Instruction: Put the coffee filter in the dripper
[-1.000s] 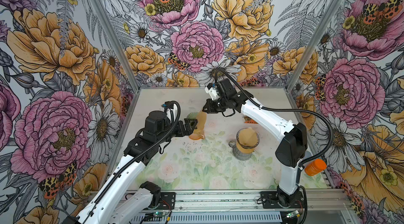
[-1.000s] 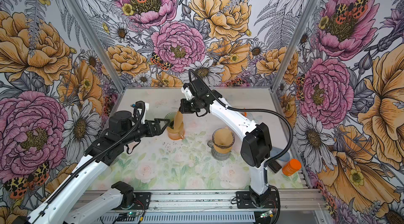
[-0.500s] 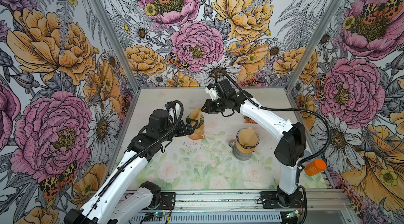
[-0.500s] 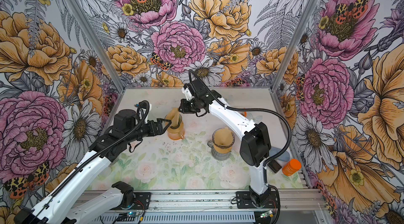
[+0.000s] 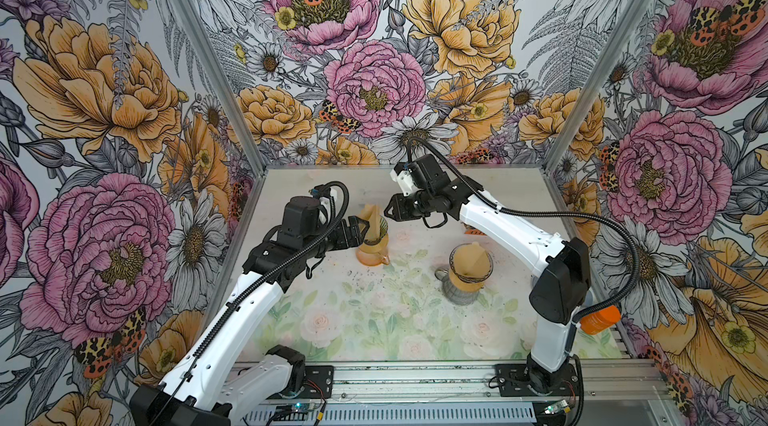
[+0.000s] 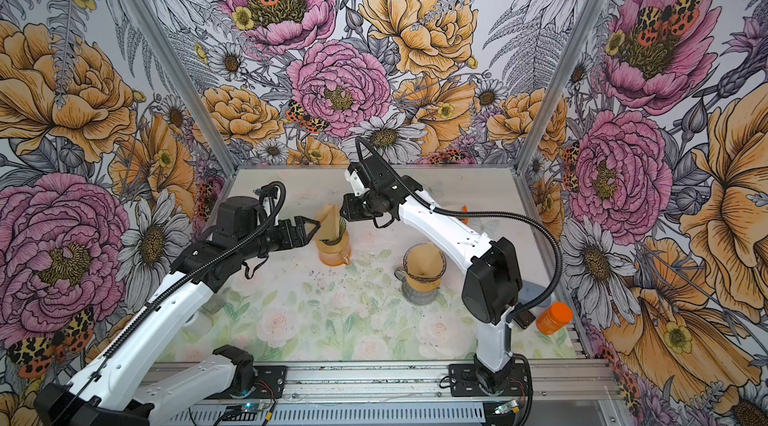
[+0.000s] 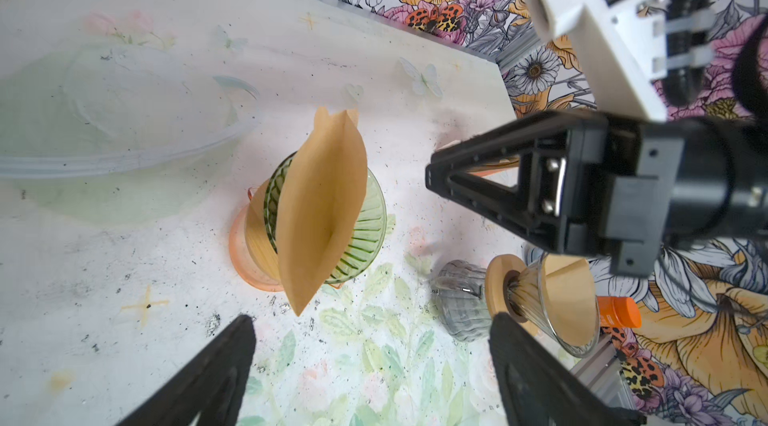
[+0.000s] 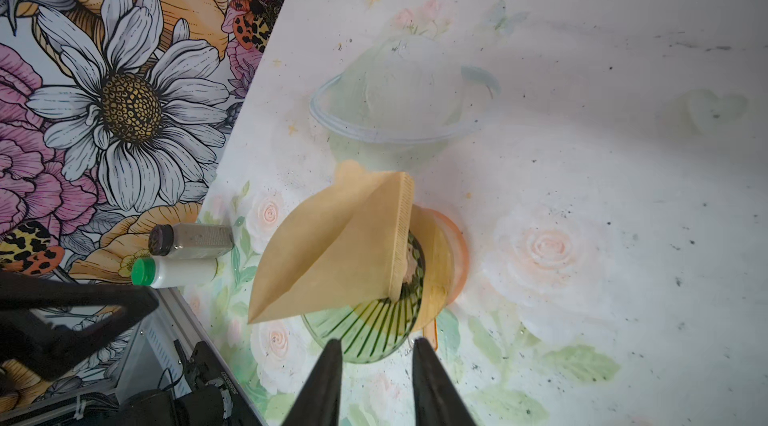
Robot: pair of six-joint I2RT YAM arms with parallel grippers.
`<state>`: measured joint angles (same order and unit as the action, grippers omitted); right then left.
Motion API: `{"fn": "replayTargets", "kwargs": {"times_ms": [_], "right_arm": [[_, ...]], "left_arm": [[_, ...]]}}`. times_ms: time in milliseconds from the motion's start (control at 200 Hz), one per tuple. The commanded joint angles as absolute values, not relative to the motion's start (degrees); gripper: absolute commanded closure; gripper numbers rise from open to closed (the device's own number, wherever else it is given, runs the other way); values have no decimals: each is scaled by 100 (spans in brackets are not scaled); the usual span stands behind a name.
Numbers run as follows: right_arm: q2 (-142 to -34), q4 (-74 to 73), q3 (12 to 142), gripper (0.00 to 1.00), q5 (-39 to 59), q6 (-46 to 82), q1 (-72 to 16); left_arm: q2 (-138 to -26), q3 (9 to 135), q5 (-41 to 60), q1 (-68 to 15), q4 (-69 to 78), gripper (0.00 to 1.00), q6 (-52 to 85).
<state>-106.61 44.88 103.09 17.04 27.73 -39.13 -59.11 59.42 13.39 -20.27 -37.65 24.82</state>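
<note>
The coffee filter (image 7: 322, 211) is standing half flattened and tilted in the green dripper (image 7: 363, 236) on the desk (image 5: 374, 320), with its upper edge reaching well above the rim. The left gripper (image 5: 366, 229) is hovering just beside the filter with its jaws spread wide, gripping nothing. The right gripper (image 8: 376, 343) is hovering near the dripper's rim, its jaws slightly parted and empty.

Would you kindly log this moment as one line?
filter: upright, part-seated in green dripper | left gripper: open, empty | right gripper: open, empty
</note>
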Motion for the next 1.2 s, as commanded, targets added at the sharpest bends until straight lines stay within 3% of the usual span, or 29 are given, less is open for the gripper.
{"fn": "replayTargets", "kwargs": {"times_ms": [0, 330, 550, 866, 1026, 1196], "right_arm": [[-10101, 4471, 10034, 67, 1327, 2521, -3996], [-8690, 4005, 8729, 56, 883, 2408, -4034], [-8027, 3868, 8123, 44, 791, 2439, -4034], [-7276, 3841, 7658, 11, 753, 2472, -4025], [-7078, 3841, 7494, 10, 710, 2527, -4017], [-7001, 3836, 7403, 10, 635, 2583, -4017]], "left_arm": [[-6156, 6268, 1552, -1889, -4118, 16, 2073], [-7008, 6924, 1926, -1601, -4643, 42, 1498], [-7556, 7382, 2024, -1547, -4966, 52, 1155], [-8117, 7753, 2161, -1582, -5150, 61, 817], [-8386, 7924, 2109, -1655, -5225, 67, 700], [-8597, 8141, 1906, -1834, -5384, 68, 624]]}}
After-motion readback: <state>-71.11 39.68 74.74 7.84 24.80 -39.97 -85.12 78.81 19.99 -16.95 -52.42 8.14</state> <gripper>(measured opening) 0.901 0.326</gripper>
